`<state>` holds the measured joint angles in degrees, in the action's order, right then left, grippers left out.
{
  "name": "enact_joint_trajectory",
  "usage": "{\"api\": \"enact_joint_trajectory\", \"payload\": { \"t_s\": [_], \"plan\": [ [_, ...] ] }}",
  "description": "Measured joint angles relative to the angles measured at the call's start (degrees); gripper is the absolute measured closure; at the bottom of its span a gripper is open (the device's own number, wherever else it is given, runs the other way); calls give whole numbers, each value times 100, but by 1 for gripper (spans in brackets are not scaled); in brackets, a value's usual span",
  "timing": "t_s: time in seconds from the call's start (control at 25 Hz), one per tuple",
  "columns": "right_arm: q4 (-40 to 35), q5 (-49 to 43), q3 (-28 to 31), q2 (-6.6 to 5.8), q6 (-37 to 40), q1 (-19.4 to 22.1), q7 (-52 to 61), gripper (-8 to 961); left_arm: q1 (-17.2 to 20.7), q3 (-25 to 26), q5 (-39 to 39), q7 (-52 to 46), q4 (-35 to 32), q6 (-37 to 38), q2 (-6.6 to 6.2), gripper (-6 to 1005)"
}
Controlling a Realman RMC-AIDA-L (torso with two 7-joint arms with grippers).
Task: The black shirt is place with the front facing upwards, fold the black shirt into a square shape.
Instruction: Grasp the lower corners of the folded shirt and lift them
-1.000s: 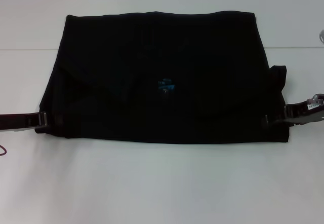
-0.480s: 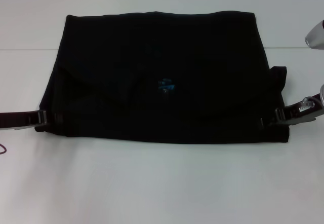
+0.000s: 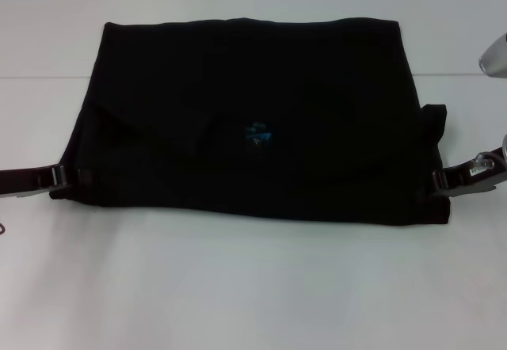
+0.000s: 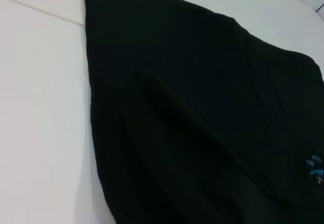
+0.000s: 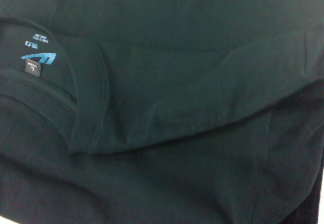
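Black shirt point(image 3: 253, 120) folded flat — L gripper point(image 3: 67, 177) & R gripper point(image 3: 438, 182) at near corners.

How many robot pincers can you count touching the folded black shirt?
2: the left pincer at the black shirt's near left corner, the right pincer at its near right corner.

Head overlooks black shirt point(image 3: 253, 120); wrists hover close.

The left pincer point(image 3: 65, 177) sits low at the black shirt's point(image 3: 253, 120) near left corner; the right pincer point(image 3: 440, 180) sits at its near right corner, both arms reaching inward.
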<state>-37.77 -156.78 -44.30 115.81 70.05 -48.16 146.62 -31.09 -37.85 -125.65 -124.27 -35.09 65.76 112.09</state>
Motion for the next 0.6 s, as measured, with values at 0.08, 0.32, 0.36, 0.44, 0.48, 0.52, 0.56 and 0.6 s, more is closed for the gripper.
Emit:
{"api": "enact_joint_trajectory", "payload": {
  "t_s": [0.08, 0.32, 0.36, 0.44, 0.48, 0.52, 0.56, 0.6],
  "plan": [
    [-1, 0, 0, -1, 3, 0, 2, 654, 6, 67, 5, 47, 0, 22, -3, 955],
    [-3, 0, 1, -5, 9, -9, -17, 902, -16, 67, 6, 58, 24, 129, -4, 955],
    [-5, -1, 4, -10, 41, -13, -29, 902, -19, 64, 6, 59, 24, 158, -4, 955],
    [-41, 0, 28, -32, 152, -22, -67, 903, -23, 60, 7, 63, 27, 300, -4, 955],
    [-96, 2, 37, -44, 253, -21, -80, 903, -25, 69, 6, 65, 28, 422, -3, 954],
    [-174, 9, 46, -59, 355, -15, -93, 903, -25, 82, 6, 65, 29, 562, -3, 954],
    [-264, 15, 44, -71, 515, 1, -102, 904, -25, 105, 6, 54, 29, 768, -4, 954],
    [-361, 17, 36, -89, 693, 18, -123, 904, -24, 116, 6, 45, 27, 887, -5, 954]
  ]
}}
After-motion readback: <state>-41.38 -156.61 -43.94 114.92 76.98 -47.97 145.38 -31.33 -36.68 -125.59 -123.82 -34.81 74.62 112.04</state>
